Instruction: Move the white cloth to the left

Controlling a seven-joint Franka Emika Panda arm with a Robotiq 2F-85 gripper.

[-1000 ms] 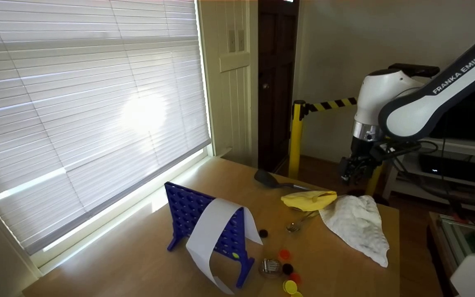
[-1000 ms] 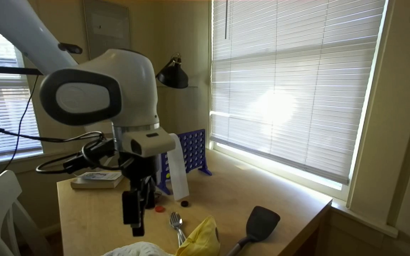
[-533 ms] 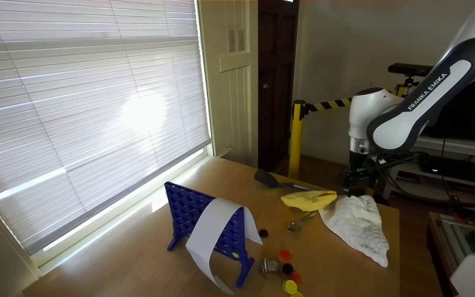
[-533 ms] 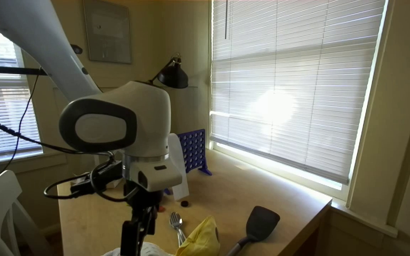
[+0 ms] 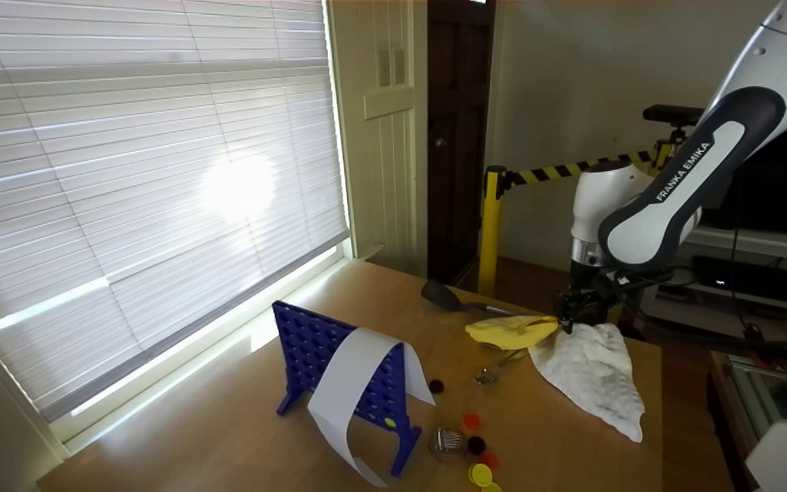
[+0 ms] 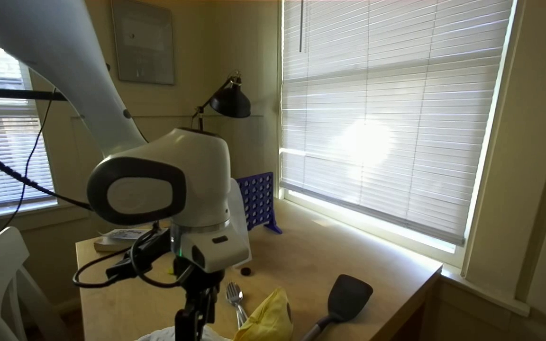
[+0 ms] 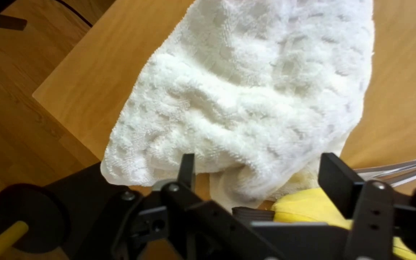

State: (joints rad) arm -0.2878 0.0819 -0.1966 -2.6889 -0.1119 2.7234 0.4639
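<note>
The white cloth (image 5: 588, 379) lies crumpled near the table corner in an exterior view. Only its edge (image 6: 161, 335) shows at the bottom of an exterior view. It fills the middle of the wrist view (image 7: 244, 97). My gripper (image 7: 258, 168) is open in the wrist view, its fingers apart with the near end of the cloth between and beyond them. In an exterior view the gripper (image 5: 565, 325) is low at the cloth's far end, beside the yellow cloth. Whether the fingertips touch the cloth cannot be told. The fingertips are cut off below in an exterior view (image 6: 190, 327).
A yellow cloth (image 5: 511, 333) lies against the white cloth, with forks (image 5: 492, 373) and a dark spatula (image 5: 445, 298) close by. A blue game rack (image 5: 373, 383) with a white paper strip stands across the table (image 5: 229, 417). Several discs lie near a small clear dish (image 5: 448, 443).
The arm has come down, lowering my gripper from above the table to the white cloth's far end, lastly shifting slightly toward the yellow cloth. The cloths have not moved.
</note>
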